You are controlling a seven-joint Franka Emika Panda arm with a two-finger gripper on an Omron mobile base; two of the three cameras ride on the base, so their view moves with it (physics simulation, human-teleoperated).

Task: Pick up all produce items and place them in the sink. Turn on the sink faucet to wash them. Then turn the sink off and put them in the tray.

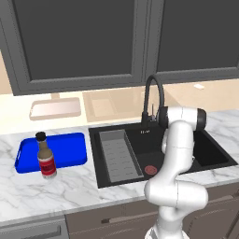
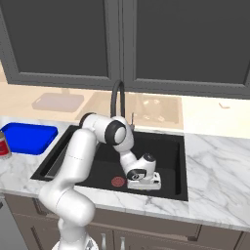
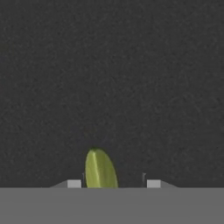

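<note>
reaching low into the large black recessed sink (image 2: 171,146), two-finger gripper (image 3: 113,183) partly open around a small yellow-green fruit (image 3: 100,169), contact unclear, grasp couldn't be told

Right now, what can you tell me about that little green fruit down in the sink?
The fruit looks small, smooth and yellow-green, like a lime, with a paler streak down its skin. In the hand view it stands up as a narrow oval against the black sink floor, between the two fingers and nearer the left one. Whether they touch it is unclear.
</note>
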